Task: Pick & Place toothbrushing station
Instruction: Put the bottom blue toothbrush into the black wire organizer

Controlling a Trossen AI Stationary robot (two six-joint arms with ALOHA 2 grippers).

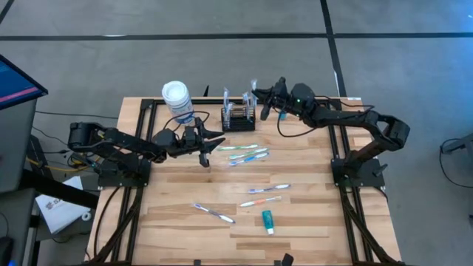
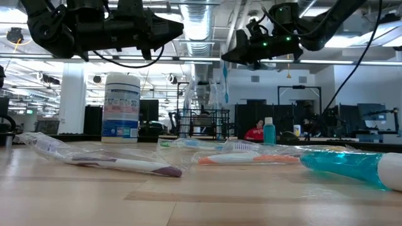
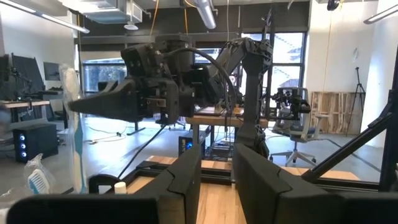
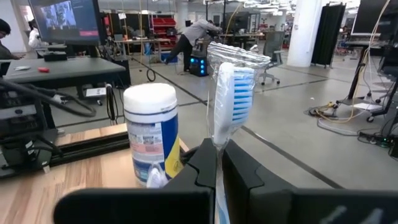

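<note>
We've got the right gripper [image 1: 264,98] pinching a wrapped toothbrush [image 4: 233,93] just beside the wire basket [image 1: 238,117] at the table's far edge; it's light, slippery plastic, so keep gripping the handle. Left gripper [image 1: 208,142] sits part-spread, empty

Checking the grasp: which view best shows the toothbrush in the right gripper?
The right wrist view: the wrapped toothbrush stands clamped in the right gripper, bristles clear. The high view shows it small, the low view hanging, the left wrist view on its left side.
</note>
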